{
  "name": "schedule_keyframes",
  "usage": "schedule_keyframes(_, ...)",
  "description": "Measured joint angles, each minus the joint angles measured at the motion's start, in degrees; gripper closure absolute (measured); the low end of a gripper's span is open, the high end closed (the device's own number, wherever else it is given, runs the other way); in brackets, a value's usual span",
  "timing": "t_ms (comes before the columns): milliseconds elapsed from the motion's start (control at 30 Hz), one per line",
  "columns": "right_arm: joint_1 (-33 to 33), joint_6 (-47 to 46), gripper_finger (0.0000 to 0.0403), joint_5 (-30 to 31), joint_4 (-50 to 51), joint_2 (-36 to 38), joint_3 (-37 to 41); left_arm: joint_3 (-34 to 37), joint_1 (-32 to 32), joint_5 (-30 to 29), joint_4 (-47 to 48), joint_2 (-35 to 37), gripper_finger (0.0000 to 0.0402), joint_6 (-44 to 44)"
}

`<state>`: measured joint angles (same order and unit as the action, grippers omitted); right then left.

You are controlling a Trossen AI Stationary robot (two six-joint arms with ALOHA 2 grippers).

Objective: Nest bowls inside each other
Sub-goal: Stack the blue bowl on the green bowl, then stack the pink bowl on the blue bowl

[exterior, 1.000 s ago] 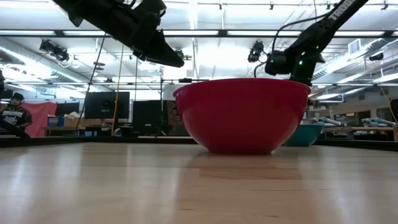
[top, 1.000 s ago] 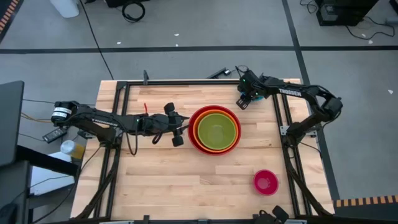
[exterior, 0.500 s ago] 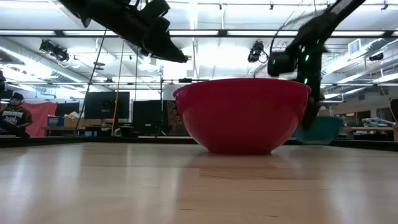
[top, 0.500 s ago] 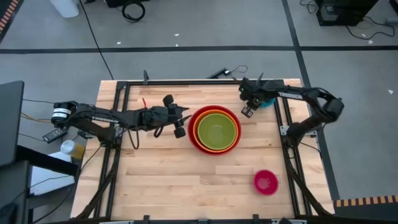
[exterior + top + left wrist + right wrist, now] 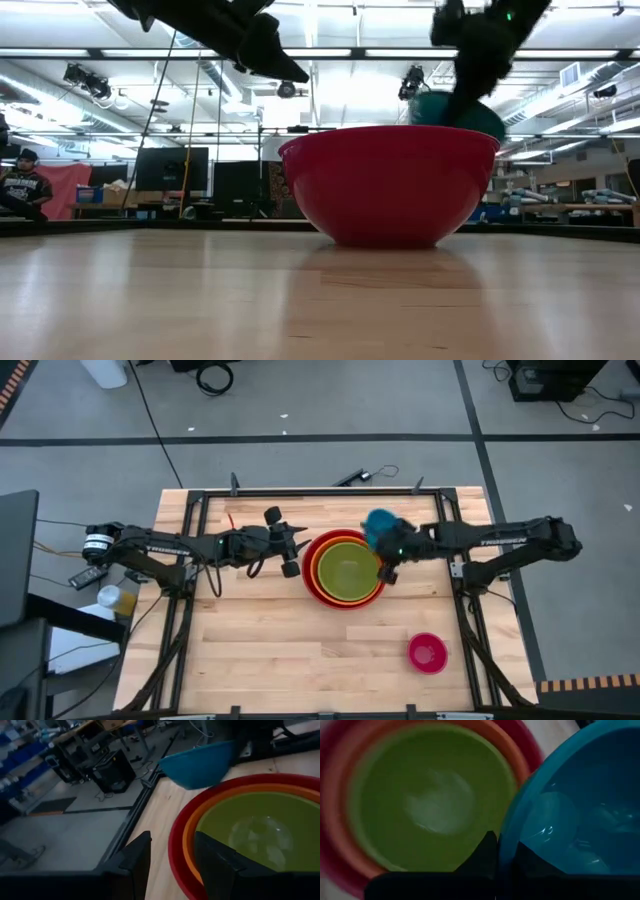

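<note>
The red bowl point(image 5: 345, 568) stands on the table's middle with the orange bowl point(image 5: 318, 565) and the lime green bowl point(image 5: 348, 570) nested in it. The blue bowl point(image 5: 380, 523) hangs in the air just beyond the stack's far right rim, with my right gripper point(image 5: 388, 556) shut on it. The small pink bowl point(image 5: 427, 652) rests on its base at the near right. My left gripper point(image 5: 287, 548) hovers open to the left of the red bowl, touching nothing; its fingers point(image 5: 136, 865) frame the red rim. My right gripper pinches the blue bowl's rim point(image 5: 506, 837), one finger point(image 5: 489, 851) outside the wall and the other inside. It comes from the table's right, slanting down. The bowl is lifted clear and tilted point(image 5: 197, 762), above the level of the red bowl's rim point(image 5: 460, 112).
A black frame point(image 5: 300, 494) runs along the table's far edge and down both sides. Bare wood lies in front of the stack and at the near left. A person sits far off in the room at the left of the low view point(image 5: 22, 180).
My right gripper has taken hold of the blue bowl at the far right corner, lifted it off the table and swung it fast toward the table's left, up to the red stack's far right rim. My left gripper has risen a little.
</note>
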<state>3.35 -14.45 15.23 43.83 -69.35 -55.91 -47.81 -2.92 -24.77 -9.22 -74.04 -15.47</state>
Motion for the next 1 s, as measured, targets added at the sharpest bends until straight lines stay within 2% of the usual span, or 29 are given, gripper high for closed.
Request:
schedule_keyframes(100,-5.46,3.39,0.0386,-0.04,-7.61,-2.53,-0.40,0.00,-0.86,-0.02,0.49,0.00,0.0249,3.36)
schedule_keyframes(167,-7.91,4.77,0.0386,-2.50,-11.56,-5.17,-0.44,0.00,-1.21,-0.07,0.95,0.00,0.0249,5.42)
schedule_keyframes(267,-10.57,5.44,0.0386,-6.33,-13.86,-9.74,-0.44,0.00,-1.42,-0.04,2.23,0.00,0.0249,6.30)
schedule_keyframes(367,-12.26,5.36,0.0384,-5.43,-13.87,-13.78,-0.42,0.00,-1.47,-0.04,3.31,0.00,0.0249,5.99)
schedule_keyframes(467,-13.20,6.04,0.0359,-1.75,-14.05,-16.73,-0.42,0.00,-1.67,-0.04,3.64,0.00,0.0249,5.82)
schedule_keyframes(600,-13.51,7.36,0.0299,-1.58,-11.90,-18.38,-2.13,0.00,-2.44,-0.04,3.64,0.00,0.0249,5.80)
schedule_keyframes(700,-14.12,6.34,0.0254,-1.02,-6.56,-18.46,-5.98,0.00,-2.96,-0.04,3.73,0.00,0.0249,6.02)
schedule_keyframes(800,-15.37,-0.31,0.0222,2.33,5.51,-17.84,-11.88,0.00,-3.10,-0.07,4.24,0.00,0.0249,6.40)
schedule_keyframes(900,-17.42,-11.24,0.0206,4.63,18.26,-15.78,-16.57,-0.07,-3.08,-0.04,5.47,0.00,0.0249,6.97)
schedule_keyframes(1000,-20.76,-19.59,0.0203,2.95,26.31,-13.00,-16.45,-0.07,-3.06,-0.05,6.91,0.00,0.0249,7.77)
